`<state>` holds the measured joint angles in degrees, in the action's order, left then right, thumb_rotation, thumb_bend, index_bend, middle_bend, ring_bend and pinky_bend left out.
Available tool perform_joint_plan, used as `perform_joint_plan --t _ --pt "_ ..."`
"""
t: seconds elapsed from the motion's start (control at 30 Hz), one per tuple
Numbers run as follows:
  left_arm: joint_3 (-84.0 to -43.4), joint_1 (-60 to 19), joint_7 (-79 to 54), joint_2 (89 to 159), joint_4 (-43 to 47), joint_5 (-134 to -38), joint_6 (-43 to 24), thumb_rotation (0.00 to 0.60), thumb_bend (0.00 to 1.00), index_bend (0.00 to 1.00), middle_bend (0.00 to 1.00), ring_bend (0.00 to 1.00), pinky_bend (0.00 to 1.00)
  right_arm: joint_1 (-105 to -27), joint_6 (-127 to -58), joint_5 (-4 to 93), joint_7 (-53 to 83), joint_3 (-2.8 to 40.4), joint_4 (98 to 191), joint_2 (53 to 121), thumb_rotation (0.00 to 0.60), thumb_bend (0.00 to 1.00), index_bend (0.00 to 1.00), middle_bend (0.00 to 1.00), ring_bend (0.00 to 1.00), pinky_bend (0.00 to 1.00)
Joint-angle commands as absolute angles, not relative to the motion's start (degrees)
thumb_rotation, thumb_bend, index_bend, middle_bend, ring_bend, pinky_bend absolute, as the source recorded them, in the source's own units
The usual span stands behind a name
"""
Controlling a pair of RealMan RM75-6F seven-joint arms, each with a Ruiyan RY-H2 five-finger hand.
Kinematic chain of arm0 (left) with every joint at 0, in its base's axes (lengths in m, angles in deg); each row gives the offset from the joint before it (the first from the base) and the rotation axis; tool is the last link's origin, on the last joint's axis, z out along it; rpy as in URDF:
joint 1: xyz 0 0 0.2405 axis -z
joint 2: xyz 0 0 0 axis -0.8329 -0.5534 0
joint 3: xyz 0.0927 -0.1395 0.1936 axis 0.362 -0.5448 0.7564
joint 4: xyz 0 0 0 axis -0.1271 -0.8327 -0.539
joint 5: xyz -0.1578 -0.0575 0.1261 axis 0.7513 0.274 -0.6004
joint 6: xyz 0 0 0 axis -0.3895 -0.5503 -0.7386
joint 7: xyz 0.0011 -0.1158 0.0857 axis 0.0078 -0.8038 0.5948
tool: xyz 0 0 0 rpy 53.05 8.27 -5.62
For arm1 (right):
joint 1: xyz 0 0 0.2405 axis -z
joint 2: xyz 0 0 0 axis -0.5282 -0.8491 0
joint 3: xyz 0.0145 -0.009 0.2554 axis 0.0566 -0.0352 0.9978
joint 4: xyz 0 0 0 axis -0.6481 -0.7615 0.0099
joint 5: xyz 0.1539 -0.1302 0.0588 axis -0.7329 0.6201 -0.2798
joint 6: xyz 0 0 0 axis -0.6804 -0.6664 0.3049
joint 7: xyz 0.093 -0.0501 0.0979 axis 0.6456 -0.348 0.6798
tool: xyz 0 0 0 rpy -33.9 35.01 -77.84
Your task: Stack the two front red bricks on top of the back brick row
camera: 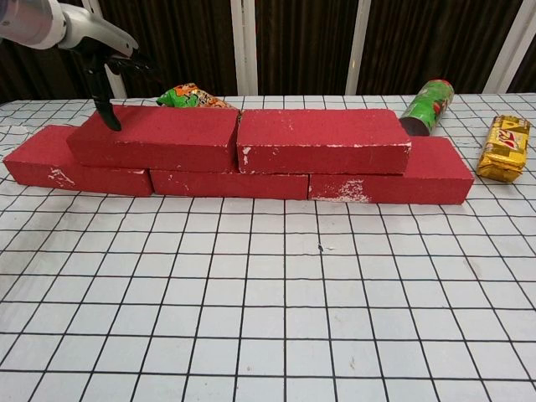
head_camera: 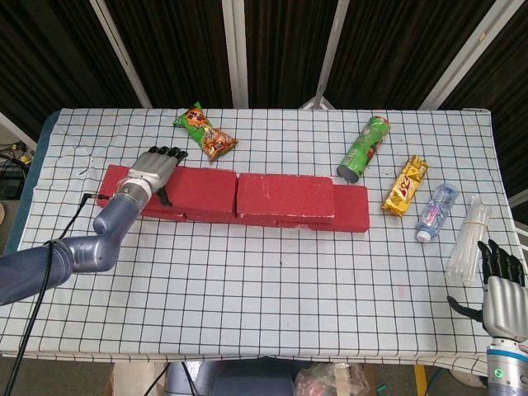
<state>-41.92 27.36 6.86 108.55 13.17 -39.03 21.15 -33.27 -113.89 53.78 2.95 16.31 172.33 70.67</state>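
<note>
1. Two red bricks, the upper left brick [camera: 155,136] and the upper right brick [camera: 322,140], are seen end to end on the back brick row [camera: 385,180] in the upper middle of the chest view.
2. The left hand [head_camera: 154,169] is seen over the left end of the upper left brick, fingers extended and spread, with nothing held; a thumb tip [camera: 107,120] is seen at the brick's top edge, and whether it touches cannot be told.
3. The right hand [head_camera: 502,285] is seen at the lower right edge of the head view, fingers apart and empty.
4. On the checked desk [head_camera: 272,289], a snack bag [head_camera: 205,132], a green chip can [head_camera: 363,148], a yellow wrapper bar [head_camera: 405,185] and a water bottle [head_camera: 436,211] are seen.
</note>
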Motion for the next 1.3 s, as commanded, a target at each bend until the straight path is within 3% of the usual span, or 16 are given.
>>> perform_joint_plan --t 0.03,0.2,0.6,1.3 --pt "-42.64 22.71 4.48 103.93 19.56 -45.04 16.55 0.6 0.0 0.07 0.0 0.0 0.0 -33.28 -113.76 53.88 3.14 16.23 172.37 70.6 0.6 0.13 0.0 0.0 0.0 0.0" --pt "-42.01 15.66 2.17 100.03 24.02 -52.57 11.83 0.6 0.0 0.07 0.0 0.0 0.0 -33.43 -113.14 54.09 3.53 15.95 172.43 70.44 0.6 0.13 0.0 0.0 0.0 0.0" --pt "-43.94 8.49 1.46 98.33 22.82 -57.97 11.62 0.6 0.0 0.12 0.0 0.0 0.0 -33.67 -112.49 54.66 3.67 15.39 172.64 70.37 0.6 0.13 0.0 0.0 0.0 0.0" --pt "-46.23 5.2 7.81 103.35 18.77 -54.13 13.34 0.6 0.0 0.12 0.0 0.0 0.0 -34.15 -111.06 54.14 4.61 15.16 172.62 70.08 0.6 0.13 0.0 0.0 0.0 0.0"
